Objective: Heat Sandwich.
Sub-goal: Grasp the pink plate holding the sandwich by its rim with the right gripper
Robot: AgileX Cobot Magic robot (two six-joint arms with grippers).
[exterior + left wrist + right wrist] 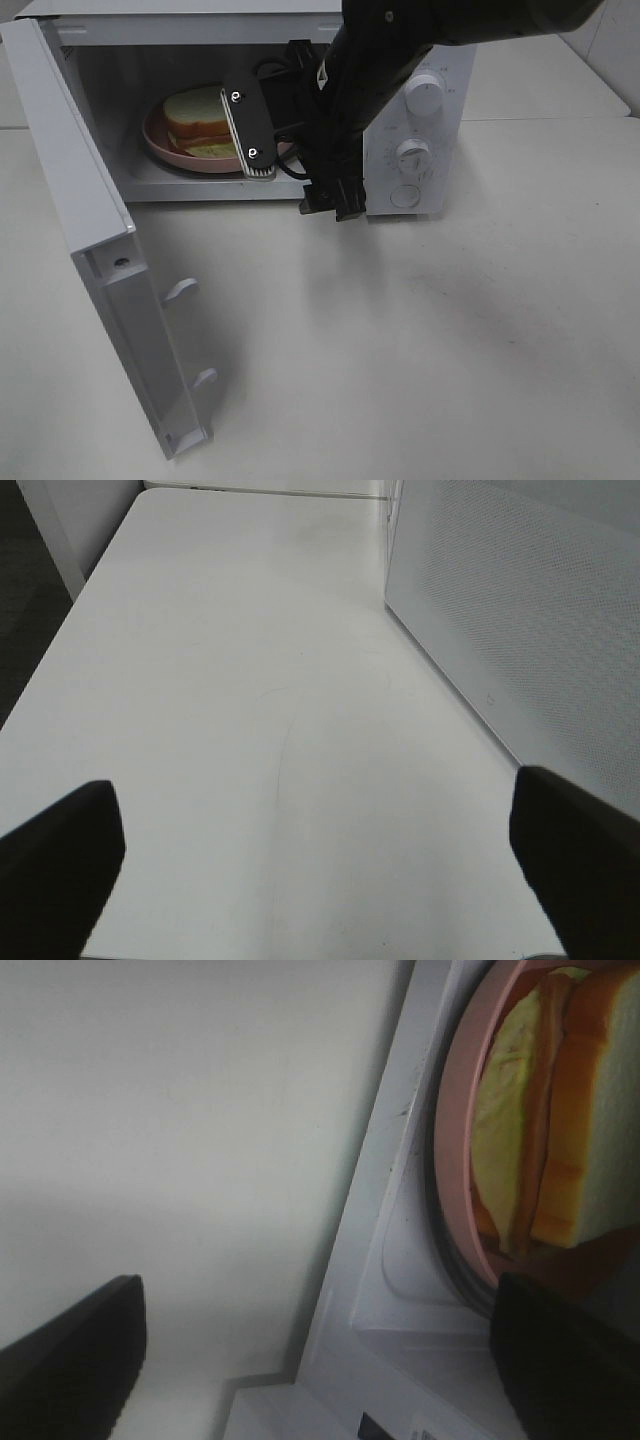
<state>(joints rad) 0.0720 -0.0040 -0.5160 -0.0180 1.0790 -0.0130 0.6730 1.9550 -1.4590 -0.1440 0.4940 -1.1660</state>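
Sandwich: the thick white-bread sandwich with tan crust and green-yellow filling (198, 118) lies on a round pink plate (160, 148) inside the white box-shaped microwave oven (448, 190).
Right gripper: the black right gripper (320, 1360) is at the mouth of the cavity, jaws spread wide and holding nothing. One jaw is just beside the plate's rim; whether it touches cannot be told.
Left gripper: the left gripper (320, 870) hangs over the bare white counter (450, 350), jaws wide apart and empty.
Door: the white hinged door (70, 190) stands swung open on the left.
Step in hand: the plate looks delivered, so the arm probably has to clear the cavity before the door can be shut.
Doing it well: draw straight back with the jaws apart so nothing snags the rim and drags the plate. Clear the front sill before any sideways swing.
Door push: press near the free edge until the two white latch hooks (182, 290) seat.
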